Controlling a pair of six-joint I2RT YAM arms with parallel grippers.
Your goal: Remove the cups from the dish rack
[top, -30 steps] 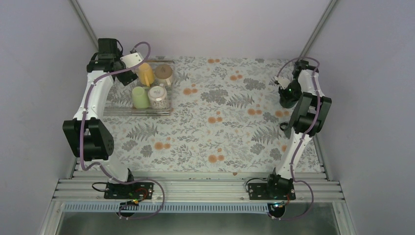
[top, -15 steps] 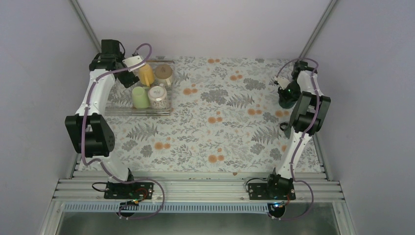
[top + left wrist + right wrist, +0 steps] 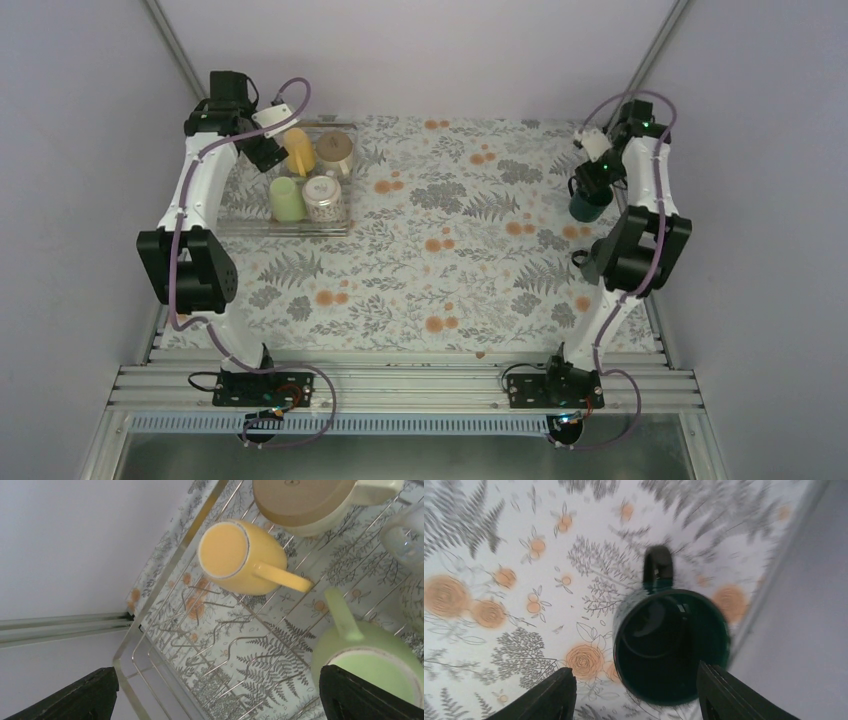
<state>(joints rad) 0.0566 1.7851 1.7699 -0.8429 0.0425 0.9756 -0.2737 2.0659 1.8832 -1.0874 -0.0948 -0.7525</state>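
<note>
Desk (image 3: 450, 260): a flat surface printed with grey ferns and orange blossoms is carrying everything.
Dish rack (image 3: 248, 212): thin shiny wire bars inside a silvery frame are lying flat at the far left corner of the desk, and the fern print is showing through the bars.
Yellow cup (image 3: 242, 557): glossy and round, it is sitting on the far part of the rack with its curved handle pointing away from the rack frame.
Cream-white cup (image 3: 300, 500): it is sitting just beside the yellow cup and is turning a matte tan base toward the left wrist camera.
Pale green cup (image 3: 370, 655): smooth and pale, it is sitting on the near part of the rack with its handle pointing toward the yellow cup.
Patterned cup (image 3: 323, 198): it is standing just beside the pale green cup, and only the top view is showing it whole.
Dark green cup (image 3: 671, 645): glossy and very dark, it is standing upright on the desk by the right edge, toward the far right corner, well apart from the rack.
Left tool (image 3: 216, 690): its black fingers are spread wide and pinching nothing, hovering over the far left part of the rack.
Right tool (image 3: 634, 680): it is spread and pinching nothing, with a finger showing on each side of the dark green cup below it.
Views: the top view is showing all six cups at once. The left wrist view is showing the wire texture. The right wrist view, a little blurred, is showing the inside of the dark cup.
</note>
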